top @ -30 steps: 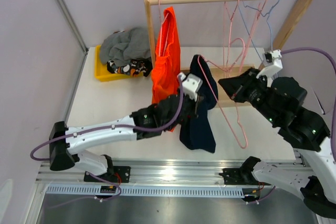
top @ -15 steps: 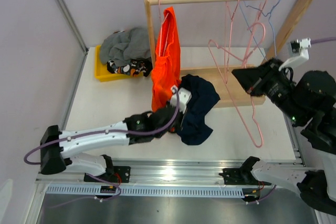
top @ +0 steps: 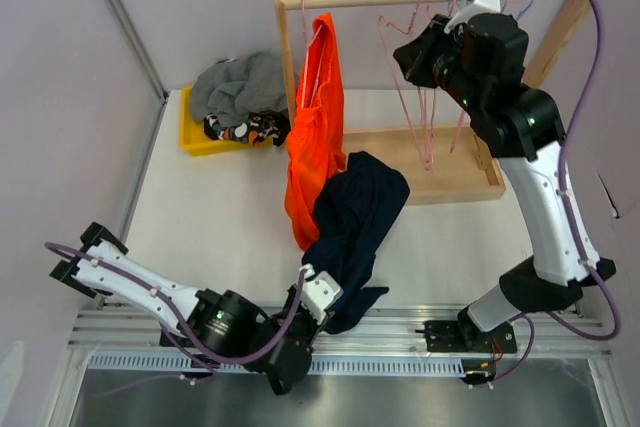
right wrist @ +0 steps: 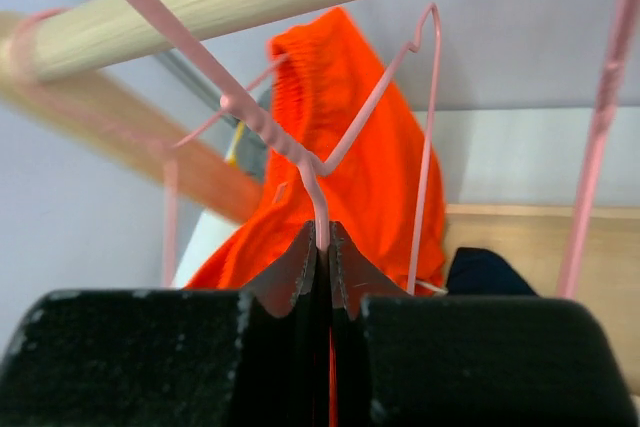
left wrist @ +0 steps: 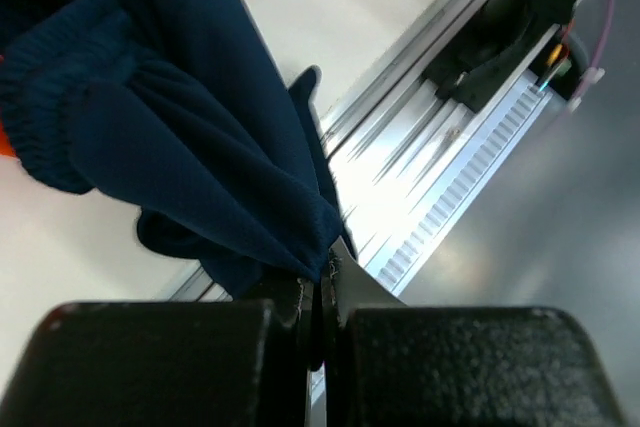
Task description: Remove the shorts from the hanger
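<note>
Top external view: soft navy blue shorts [top: 355, 217], off the hanger, are clamped in the closed left gripper [left wrist: 322, 285] over the white table [top: 230, 217]. An empty pink wire hanger [right wrist: 270, 132] is pinched by the right gripper [right wrist: 322, 242]. Bright orange shorts [top: 318, 117] are not yet unhung.

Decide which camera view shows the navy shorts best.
Top external: the navy shorts show nearly whole, trailing down to the left gripper. Left wrist shows only pinched folds; right wrist, just a small dark corner.

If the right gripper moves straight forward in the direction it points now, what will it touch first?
The right gripper holds a pink hanger. Beyond that, the orange shorts lie straight ahead and are likely first, though depth is unclear.
</note>
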`<move>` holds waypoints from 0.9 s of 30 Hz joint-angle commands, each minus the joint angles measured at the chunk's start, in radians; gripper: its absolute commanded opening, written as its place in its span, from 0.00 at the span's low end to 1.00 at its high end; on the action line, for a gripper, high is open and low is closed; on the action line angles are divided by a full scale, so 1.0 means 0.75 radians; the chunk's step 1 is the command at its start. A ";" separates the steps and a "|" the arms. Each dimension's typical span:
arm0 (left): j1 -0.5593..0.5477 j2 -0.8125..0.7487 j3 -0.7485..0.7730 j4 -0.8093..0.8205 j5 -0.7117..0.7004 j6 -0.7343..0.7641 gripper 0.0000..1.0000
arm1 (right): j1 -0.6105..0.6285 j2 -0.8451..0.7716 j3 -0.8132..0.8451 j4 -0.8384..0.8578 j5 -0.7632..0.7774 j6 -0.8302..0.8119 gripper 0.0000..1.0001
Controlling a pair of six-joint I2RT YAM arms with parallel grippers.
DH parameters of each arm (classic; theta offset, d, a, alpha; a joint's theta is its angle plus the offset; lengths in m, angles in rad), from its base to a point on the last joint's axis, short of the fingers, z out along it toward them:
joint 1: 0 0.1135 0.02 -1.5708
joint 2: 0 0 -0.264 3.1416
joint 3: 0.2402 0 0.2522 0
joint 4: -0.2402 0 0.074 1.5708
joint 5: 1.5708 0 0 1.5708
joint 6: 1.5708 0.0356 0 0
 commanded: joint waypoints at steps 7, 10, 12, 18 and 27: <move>-0.204 0.189 0.497 -0.652 -0.292 -0.421 0.00 | -0.129 0.030 -0.159 0.209 -0.132 0.026 0.00; -0.206 0.185 0.570 -0.634 -0.311 -0.311 0.00 | -0.135 -0.005 -0.266 0.211 -0.152 0.034 0.00; -0.206 0.185 0.626 -0.688 -0.335 -0.282 0.00 | -0.133 -0.070 -0.374 0.232 -0.173 0.036 0.00; -0.200 0.118 0.877 -1.010 -0.509 -0.334 0.00 | -0.131 -0.287 -0.648 0.266 -0.195 0.048 0.22; 0.375 -0.118 1.038 -0.450 -0.339 0.760 0.00 | -0.137 -0.549 -0.898 0.187 -0.093 0.018 0.99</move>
